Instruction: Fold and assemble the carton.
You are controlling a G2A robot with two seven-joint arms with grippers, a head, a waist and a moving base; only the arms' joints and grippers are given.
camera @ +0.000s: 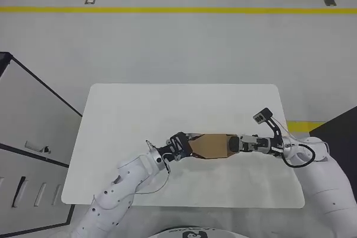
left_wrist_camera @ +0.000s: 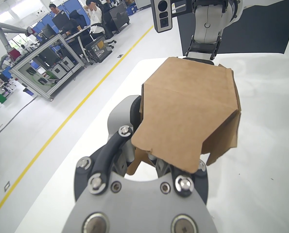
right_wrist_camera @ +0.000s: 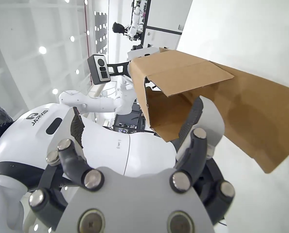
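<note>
carton (camera: 211, 146): at middle of table (camera: 166, 107), between both grippers | right gripper (right_wrist_camera: 137, 115): spread open, one finger (right_wrist_camera: 196, 112) inside carton's open end | left gripper (camera: 179, 146): at opposite end, closed on it

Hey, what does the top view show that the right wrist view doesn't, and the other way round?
Top view adds: the white table's whole outline, with the carton near its middle, and yellow floor lines. Right wrist view adds: the carton's open end with its loose flap, and the right claw spread open, one finger at that opening. Shared: the brown carton and the white table.
</note>
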